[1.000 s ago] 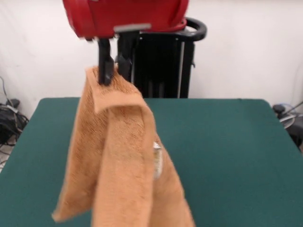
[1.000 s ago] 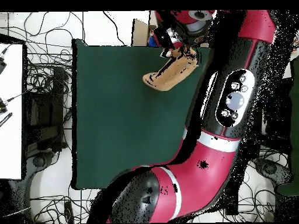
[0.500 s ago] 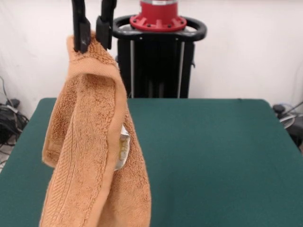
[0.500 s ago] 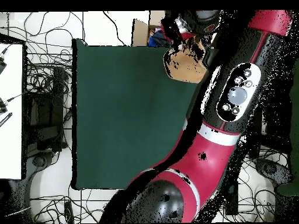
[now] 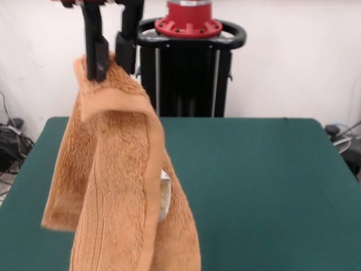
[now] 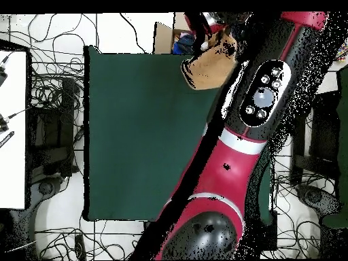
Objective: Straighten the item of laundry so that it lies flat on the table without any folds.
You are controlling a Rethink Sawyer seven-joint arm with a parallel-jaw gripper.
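Observation:
The orange-tan terry towel [image 5: 121, 186] hangs in the air in long folds, held by its top corner at the left of the front view. A small white tag [image 5: 164, 195] shows on its right side. My gripper [image 5: 111, 61] is shut on that top corner, high above the dark green table [image 5: 259, 186]. The towel's lower end runs out of the front view at the bottom. In the overhead view the towel [image 6: 207, 68] shows as a bunched shape near the table's top right, beside the arm [image 6: 262, 102].
The black pedestal [image 5: 189, 73] stands behind the table's far edge. Cables lie on the floor at the left [image 5: 11, 141]. In the overhead view the arm covers the table's right side, and a white desk [image 6: 12, 129] stands at the left.
The gripper with the towel first rose and moved left in the front view, then came down slightly. The towel swung and turned; its tag now hangs lower.

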